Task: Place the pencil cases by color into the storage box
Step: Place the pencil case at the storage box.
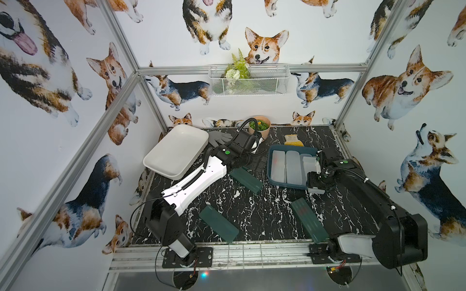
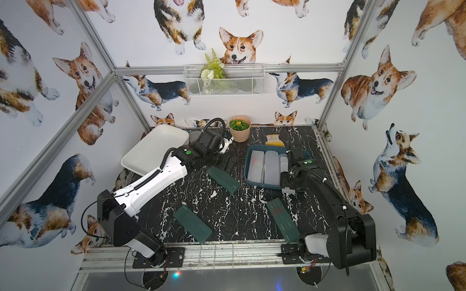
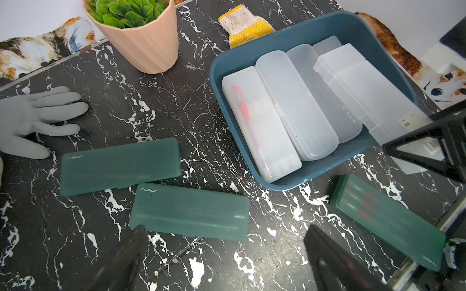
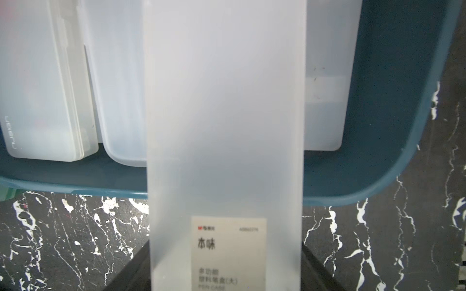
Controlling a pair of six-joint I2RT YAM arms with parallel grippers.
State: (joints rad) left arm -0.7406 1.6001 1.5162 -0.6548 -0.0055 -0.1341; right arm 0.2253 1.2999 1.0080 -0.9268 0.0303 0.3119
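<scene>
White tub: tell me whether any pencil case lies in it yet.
No, the white tub shows only its bare floor in both top views, while frosted cases lie in the teal tub.

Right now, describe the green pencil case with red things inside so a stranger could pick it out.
Find the dark teal-blue tub on the black marble table. Just in front of it, toward the table's front right corner, a long dark green case lies flat at an angle. Unlike the other green cases, red shapes show through its top.
</scene>
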